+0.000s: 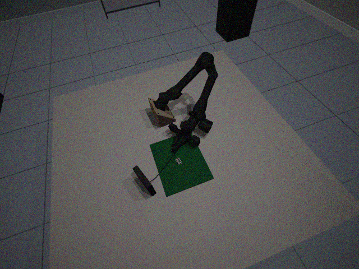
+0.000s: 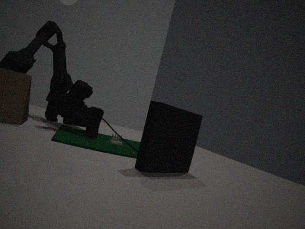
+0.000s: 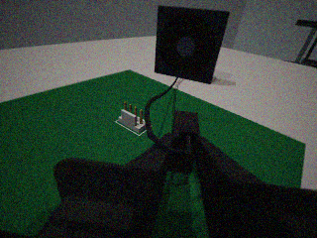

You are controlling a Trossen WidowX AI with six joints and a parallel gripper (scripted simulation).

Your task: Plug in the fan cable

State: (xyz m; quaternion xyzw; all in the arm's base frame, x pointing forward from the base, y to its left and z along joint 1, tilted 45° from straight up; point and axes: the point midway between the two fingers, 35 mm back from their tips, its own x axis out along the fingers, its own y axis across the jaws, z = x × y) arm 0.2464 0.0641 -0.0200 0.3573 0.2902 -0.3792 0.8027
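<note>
The plug's end of the gripper (image 2: 92,130) is held low over the green board (image 2: 76,136) — the header (image 2: 116,141) is left uncovered, its pins standing upright, just beside. The cable (image 2: 119,135) is drawn slantwise down to the fan (image 2: 168,139), by which part of the board is hidden — the arm (image 2: 59,60) is carried on a brown block (image 2: 15,97)
</note>
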